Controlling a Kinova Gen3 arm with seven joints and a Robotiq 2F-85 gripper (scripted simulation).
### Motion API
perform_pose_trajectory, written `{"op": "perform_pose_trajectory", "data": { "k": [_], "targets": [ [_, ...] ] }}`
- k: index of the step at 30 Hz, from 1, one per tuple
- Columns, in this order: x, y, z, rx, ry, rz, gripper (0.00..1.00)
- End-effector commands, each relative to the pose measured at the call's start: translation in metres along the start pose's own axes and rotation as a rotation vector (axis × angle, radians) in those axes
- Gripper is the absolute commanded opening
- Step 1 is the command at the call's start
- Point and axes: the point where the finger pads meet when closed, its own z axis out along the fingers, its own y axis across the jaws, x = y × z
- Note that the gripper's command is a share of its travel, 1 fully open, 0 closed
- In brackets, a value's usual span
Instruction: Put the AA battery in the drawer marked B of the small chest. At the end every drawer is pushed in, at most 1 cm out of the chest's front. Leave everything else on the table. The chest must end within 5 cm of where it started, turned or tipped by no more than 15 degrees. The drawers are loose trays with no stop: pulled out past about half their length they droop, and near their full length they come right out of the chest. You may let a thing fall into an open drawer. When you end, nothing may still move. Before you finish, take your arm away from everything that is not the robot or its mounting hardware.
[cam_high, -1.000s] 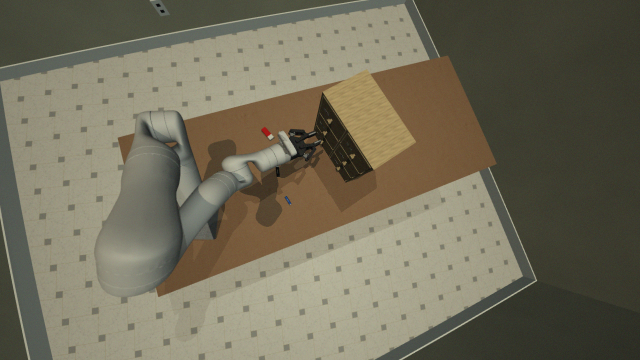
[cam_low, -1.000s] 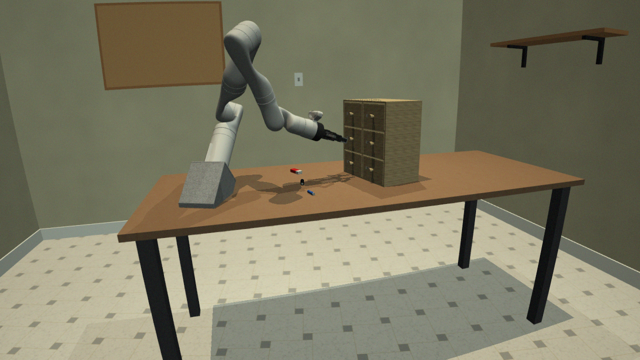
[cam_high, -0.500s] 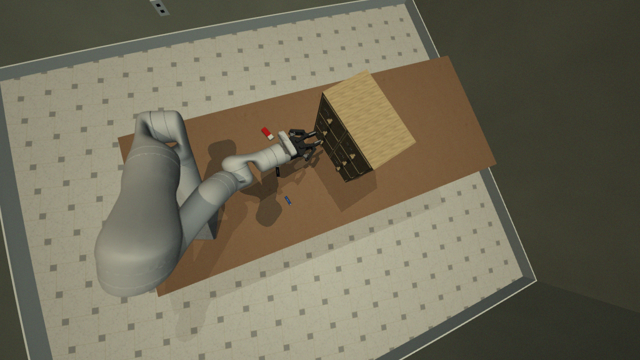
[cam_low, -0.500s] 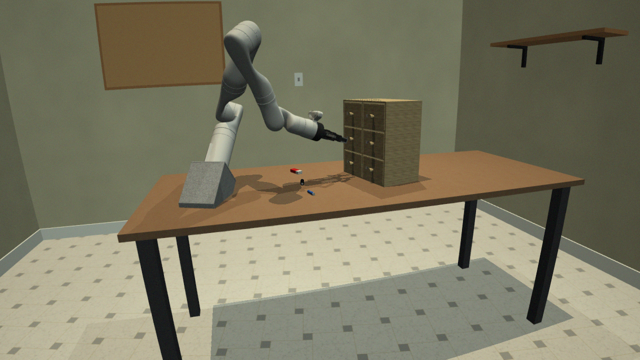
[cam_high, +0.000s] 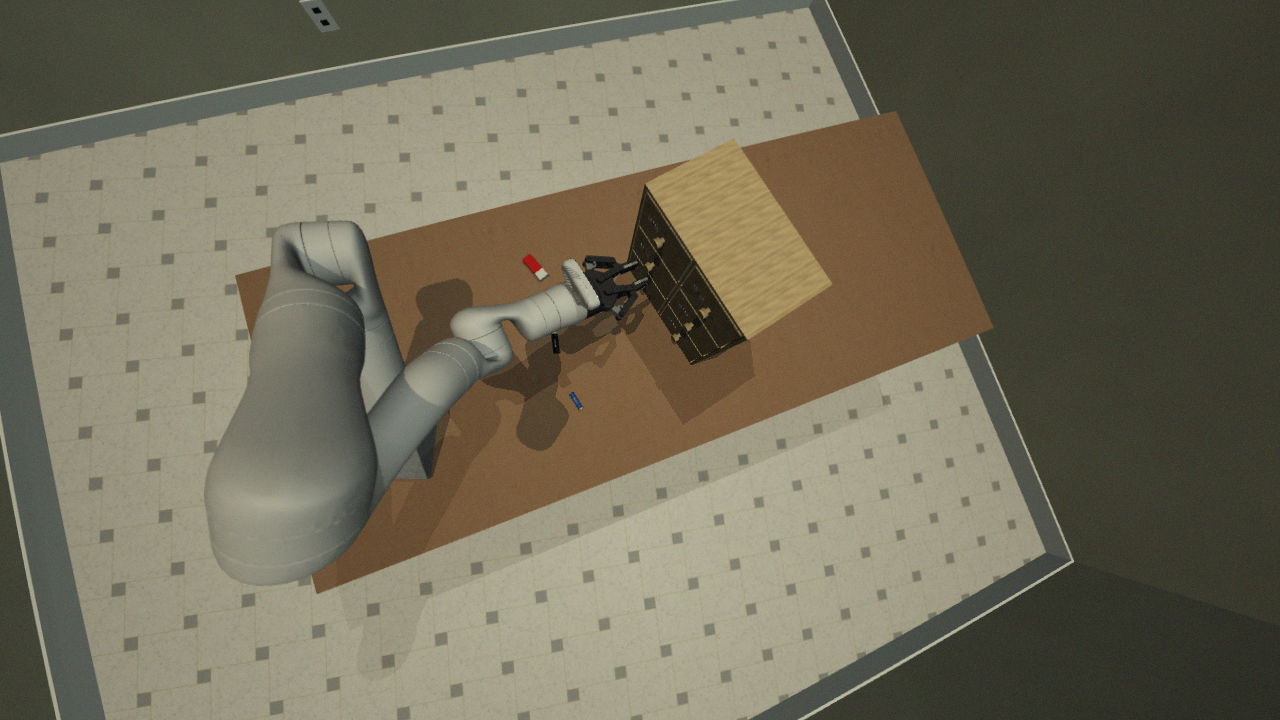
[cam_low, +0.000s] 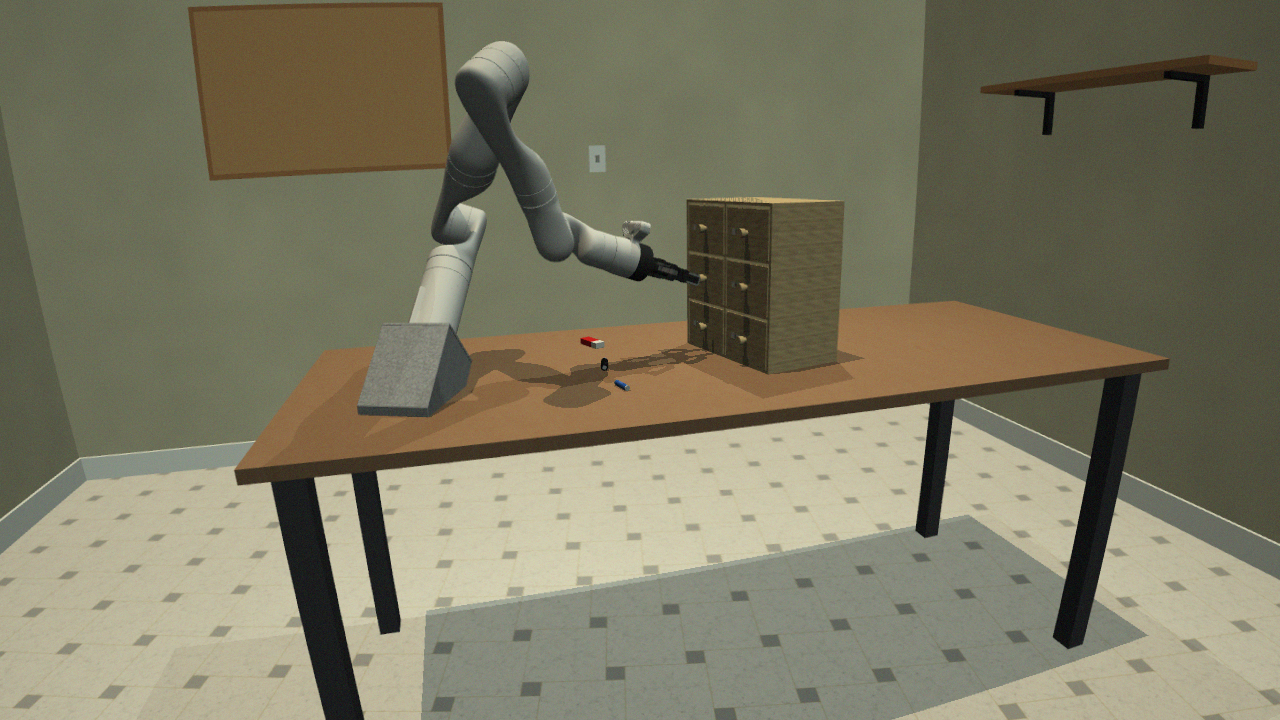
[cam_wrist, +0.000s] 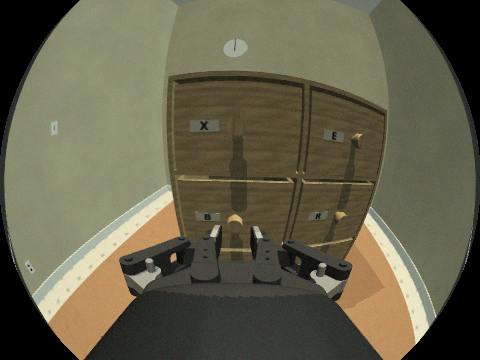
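Below, a red-white block (cam_high: 535, 266) (cam_low: 591, 342), black piece (cam_high: 554, 342) (cam_low: 604, 364) and blue cylinder (cam_high: 575, 401) (cam_low: 622, 385) lie apart from the part-open claw (cam_high: 638, 274) (cam_low: 694, 279) (cam_wrist: 236, 233)

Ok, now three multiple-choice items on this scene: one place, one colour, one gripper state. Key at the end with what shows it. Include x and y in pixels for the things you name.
1. Where is label B (cam_wrist: 207, 216)?
A) directly above label X
B) directly below label X
C) right of label R

2. Which colour is the battery on the table?
A) blue
B) green
C) yellow

3. How does the gripper stand?
A) fully spread
B) fingers part open in front of the chest
C) shut on the eraser

Key:
1 B: the wrist view shows X (cam_wrist: 204, 126) one drawer higher in the same column.
2 A: the battery (cam_high: 575, 401) (cam_low: 622, 385) shows a blue body in both outside views.
3 B: the gripper (cam_high: 641, 274) (cam_low: 696, 279) (cam_wrist: 236, 234) shows a gap between its fingers, facing the drawers.
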Motion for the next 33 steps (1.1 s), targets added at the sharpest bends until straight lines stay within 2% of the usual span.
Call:
{"op": "perform_pose_trajectory", "data": {
  "k": [1, 15, 33],
  "targets": [
    [0.0, -0.002, 0.004, 0.005, -0.002, -0.005, 0.33],
    [0.007, -0.002, 0.021, 0.005, -0.002, -0.005, 0.33],
    [0.007, -0.002, 0.023, 0.005, -0.002, -0.005, 0.33]
  ]
}}
